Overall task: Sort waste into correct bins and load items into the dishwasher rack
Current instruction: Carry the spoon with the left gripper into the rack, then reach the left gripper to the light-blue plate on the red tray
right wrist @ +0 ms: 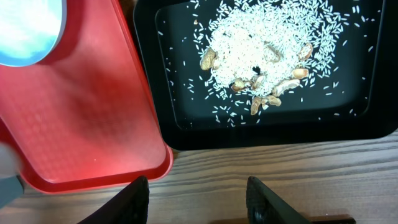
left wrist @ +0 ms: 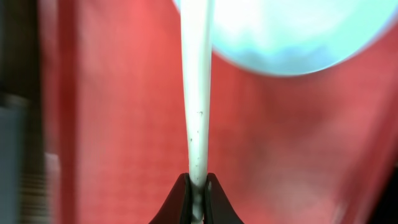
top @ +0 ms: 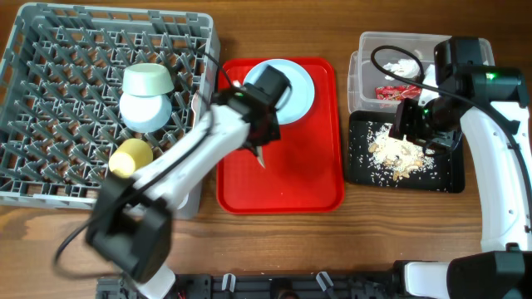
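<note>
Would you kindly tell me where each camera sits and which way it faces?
Overhead: above the table, facing down: rack, red tray, both arms.
Left wrist: on left arm, facing along the shut left pincer holding a white utensil.
Right wrist: on right arm, facing down at the black tray; right pincer open.
Shared: red tray, plate.

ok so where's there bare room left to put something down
Bare: the left half of the rack, all empty pegs, and the lower half of the red tray below the plate. Crowded: the rack's right side with two bowls and the cup, and the black tray, strewn with crumbs.
</note>
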Robot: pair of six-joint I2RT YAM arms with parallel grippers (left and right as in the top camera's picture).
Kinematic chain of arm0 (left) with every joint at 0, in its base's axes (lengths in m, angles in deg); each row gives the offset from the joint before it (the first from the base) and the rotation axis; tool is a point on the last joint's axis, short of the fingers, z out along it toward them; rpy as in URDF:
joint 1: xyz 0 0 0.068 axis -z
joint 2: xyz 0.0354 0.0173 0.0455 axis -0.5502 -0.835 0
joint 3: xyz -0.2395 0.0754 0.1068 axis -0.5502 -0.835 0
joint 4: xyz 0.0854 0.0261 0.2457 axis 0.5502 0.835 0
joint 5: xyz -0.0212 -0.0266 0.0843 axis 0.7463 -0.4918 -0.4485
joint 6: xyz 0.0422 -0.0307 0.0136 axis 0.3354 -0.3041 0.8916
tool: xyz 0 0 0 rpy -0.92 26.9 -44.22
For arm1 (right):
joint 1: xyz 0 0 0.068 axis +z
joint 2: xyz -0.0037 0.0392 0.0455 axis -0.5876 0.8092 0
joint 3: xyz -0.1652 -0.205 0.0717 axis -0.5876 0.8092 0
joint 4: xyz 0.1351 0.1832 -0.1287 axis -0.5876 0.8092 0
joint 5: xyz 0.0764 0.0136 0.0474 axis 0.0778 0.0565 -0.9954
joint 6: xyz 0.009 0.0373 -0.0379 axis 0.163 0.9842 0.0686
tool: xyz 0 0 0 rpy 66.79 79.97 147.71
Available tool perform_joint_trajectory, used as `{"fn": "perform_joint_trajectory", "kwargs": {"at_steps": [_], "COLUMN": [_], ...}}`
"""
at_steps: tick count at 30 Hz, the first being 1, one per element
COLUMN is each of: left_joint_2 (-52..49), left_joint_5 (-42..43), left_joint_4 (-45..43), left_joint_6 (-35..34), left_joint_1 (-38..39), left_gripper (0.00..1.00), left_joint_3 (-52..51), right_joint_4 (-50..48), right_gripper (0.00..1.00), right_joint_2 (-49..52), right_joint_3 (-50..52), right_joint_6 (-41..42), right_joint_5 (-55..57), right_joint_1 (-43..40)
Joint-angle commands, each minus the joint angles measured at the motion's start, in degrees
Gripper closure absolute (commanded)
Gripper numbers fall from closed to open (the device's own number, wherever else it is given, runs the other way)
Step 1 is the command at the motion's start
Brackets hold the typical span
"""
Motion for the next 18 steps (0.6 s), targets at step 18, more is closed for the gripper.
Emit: {"fn": "perform_joint_trajectory", "kwargs": {"at_steps": [18], "left_joint_2": [4.57], "left_joint_5": [-2.71], "left_joint_4": [-0.70], "left_joint_6": [33.79], "left_joint_1": [-24.15], "left_gripper": [0.96], "left_joint_3": [-0.11], "right_joint_4": [0.44], "right_gripper": [0.49], "right_joint_2": [-1.18], "right_joint_3": [-1.22], "right_joint_6": [-1.09], "right_joint_5": [0.33], "right_joint_1": [-0.02]}}
